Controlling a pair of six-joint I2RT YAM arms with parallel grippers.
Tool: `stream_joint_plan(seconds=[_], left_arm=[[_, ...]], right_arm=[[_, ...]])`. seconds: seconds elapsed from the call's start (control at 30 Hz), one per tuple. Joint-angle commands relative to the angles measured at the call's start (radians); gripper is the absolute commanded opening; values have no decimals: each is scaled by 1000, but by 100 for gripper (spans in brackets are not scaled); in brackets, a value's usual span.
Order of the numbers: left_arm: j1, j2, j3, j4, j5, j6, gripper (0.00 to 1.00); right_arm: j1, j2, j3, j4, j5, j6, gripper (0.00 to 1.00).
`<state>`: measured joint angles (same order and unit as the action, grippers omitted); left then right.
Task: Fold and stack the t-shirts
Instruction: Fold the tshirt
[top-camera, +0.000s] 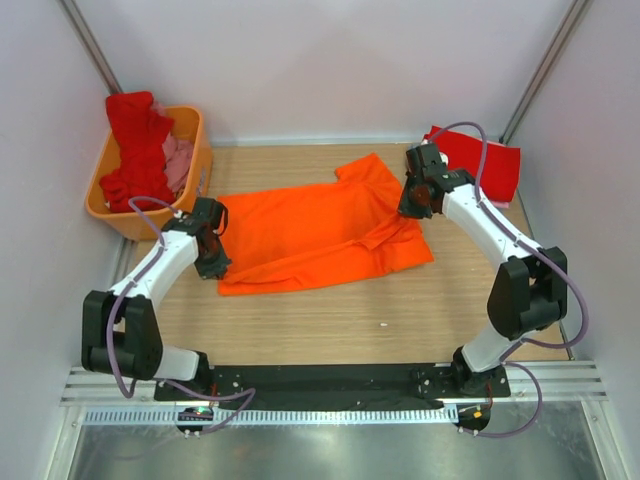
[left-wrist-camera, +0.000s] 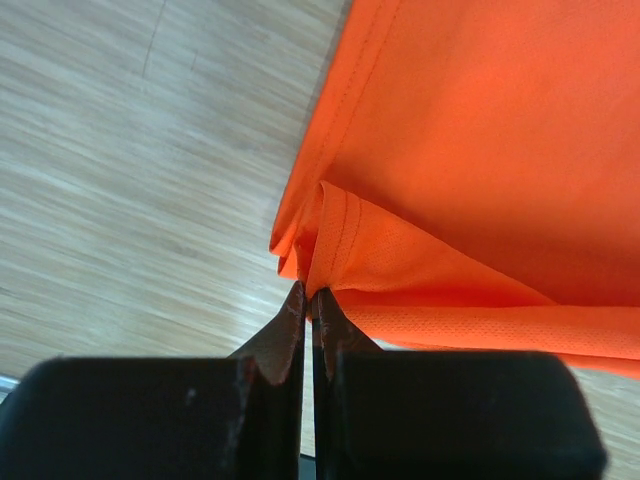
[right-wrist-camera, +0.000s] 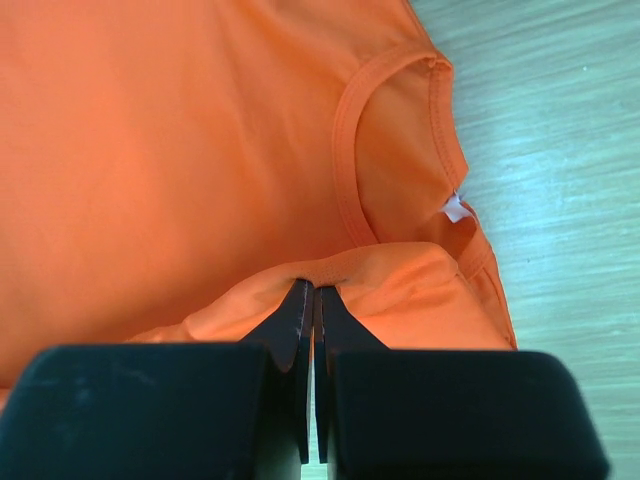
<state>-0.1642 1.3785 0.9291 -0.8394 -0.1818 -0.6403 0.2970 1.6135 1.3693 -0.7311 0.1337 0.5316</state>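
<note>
The orange t-shirt lay partly folded across the middle of the wooden table, hem end to the left and neck end to the right, and you had one arm at each end. Your left arm rose from its base at the near left, bent sharply at the elbow and reached forward and inward, so that the left gripper pointed down at the near left corner of the shirt. In the left wrist view its jaws were pressed together on that corner, pinching the cloth where the stitched hem curled up in a small fold to meet the tips. Your right arm rose from the near right, carried its elbow out toward the right edge of the table, and slanted its forearm back and to the left, bringing the right gripper down over the neck end. In the right wrist view those jaws were likewise shut tight, nipping a raised ridge of orange cloth just below the neckline, with the white neck label at the far side of the neck opening. In the far left corner stood an orange basket holding a red t-shirt and a pink t-shirt. A second red t-shirt lay flat in the far right corner, near the right gripper.
</note>
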Motion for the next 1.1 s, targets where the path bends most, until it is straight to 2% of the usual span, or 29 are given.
stream_joint_plan(seconds=[0.0,0.33,0.6,0.7,0.73,0.77,0.8,0.83,0.87,0.9,0.97,1.07], left_arm=[[14,22,72,-12,-30,39,0],[22,134,165,-29,-50,59,0],[38,309,273,-29,-110,59,1],[61,384,342,-47,-94,68,8],[68,398,358,-61,-84,71,27],[75,409,375,-70,-73,71,38],[75,412,402,-78,-62,67,48],[75,404,412,-89,-50,62,66],[75,393,421,-89,-41,59,71],[75,360,422,-92,-27,54,78],[72,323,430,-105,-22,50,82],[66,242,425,-138,-38,53,84]], right_arm=[[-10,22,57,39,-2,-27,1],[-15,105,100,55,-22,-41,1],[-33,198,161,68,-8,-35,1],[-41,267,232,56,-2,-41,1],[-42,293,278,46,0,-45,4],[-48,316,307,35,0,-50,10],[-53,368,339,23,-9,-62,25],[-59,393,409,-13,-19,-67,33],[-65,414,445,-30,-32,-71,43],[-71,442,494,-36,-48,-88,60],[-73,451,531,-48,-54,-102,74],[-73,413,550,-76,-29,-111,77]])
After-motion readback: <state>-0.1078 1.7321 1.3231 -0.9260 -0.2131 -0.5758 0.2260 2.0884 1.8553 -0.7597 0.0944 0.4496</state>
